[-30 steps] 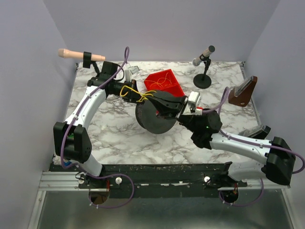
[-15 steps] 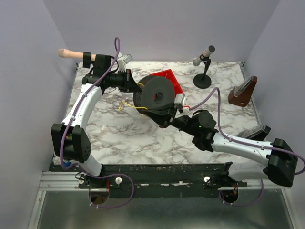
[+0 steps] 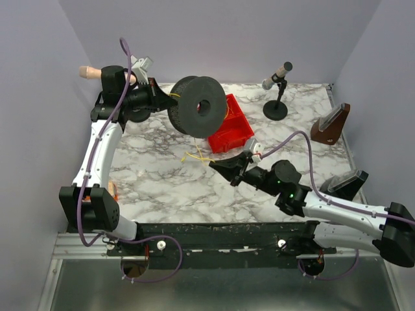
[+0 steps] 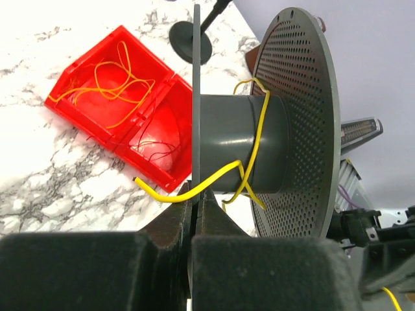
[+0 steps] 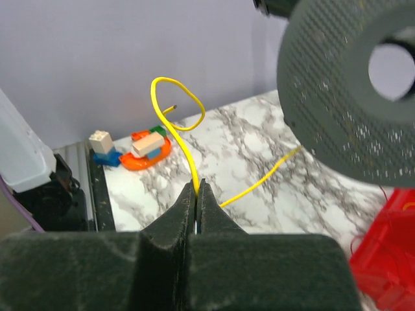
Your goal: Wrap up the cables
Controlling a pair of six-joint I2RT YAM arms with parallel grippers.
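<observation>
My left gripper (image 3: pixel 162 97) is shut on the thin flange of a dark grey perforated spool (image 3: pixel 198 107) and holds it in the air at the back left. A yellow cable (image 4: pixel 256 136) loops loosely round the spool's core (image 4: pixel 240 152). From the spool the cable runs through the air to my right gripper. My right gripper (image 3: pixel 213 165) is shut on this cable (image 5: pixel 188 142) below the spool (image 5: pixel 343 97), and the free end curls above its fingertips. More thin yellow-orange cables (image 4: pixel 110 81) lie in the red bin (image 3: pixel 228 133).
A microphone on a round stand (image 3: pixel 277 91) and a brown holder (image 3: pixel 331 124) stand at the back right. A wooden-handled tool (image 3: pixel 97 72) sticks out at the back left. An orange toy boat (image 5: pixel 144 146) sits near the left front edge.
My left gripper has lifted the spool from the table's middle up to the back left. My right gripper has drawn back toward the near side with the cable.
</observation>
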